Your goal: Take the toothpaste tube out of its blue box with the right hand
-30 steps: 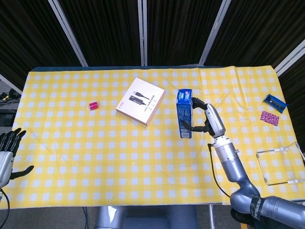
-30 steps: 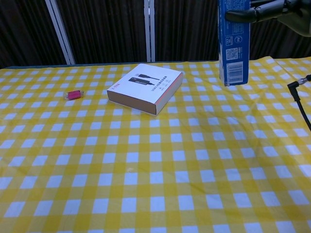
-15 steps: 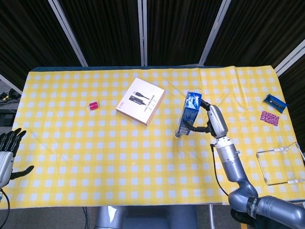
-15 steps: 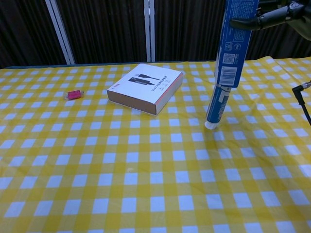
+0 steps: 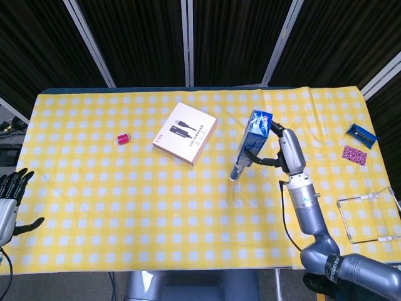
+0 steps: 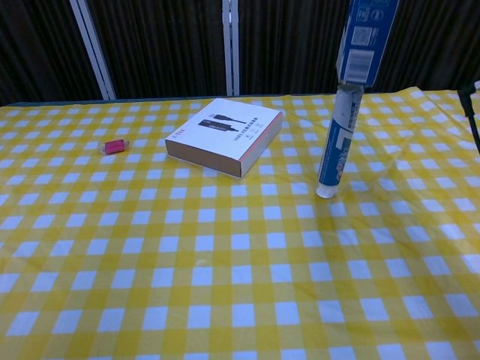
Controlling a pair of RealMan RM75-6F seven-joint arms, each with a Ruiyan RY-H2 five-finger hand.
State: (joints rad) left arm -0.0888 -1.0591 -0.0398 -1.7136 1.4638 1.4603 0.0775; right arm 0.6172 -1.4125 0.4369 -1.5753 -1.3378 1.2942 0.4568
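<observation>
Fingers of right hand [image 5: 279, 150] grip blue box [image 5: 257, 130], toothpaste tube [image 6: 337, 148] mostly out; left hand [image 5: 10, 202] open

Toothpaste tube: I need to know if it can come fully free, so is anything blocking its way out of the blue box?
Nothing visible blocks it. The toothpaste tube hangs mostly out of the blue box held by the right hand, its cap on the tablecloth.

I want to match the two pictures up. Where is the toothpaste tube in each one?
Head view: the toothpaste tube is right of middle, hanging out of the blue box held by the right hand.
Chest view: upper right, cap on the tablecloth.
Shared landmark: the white box, left of the tube in both.
</observation>
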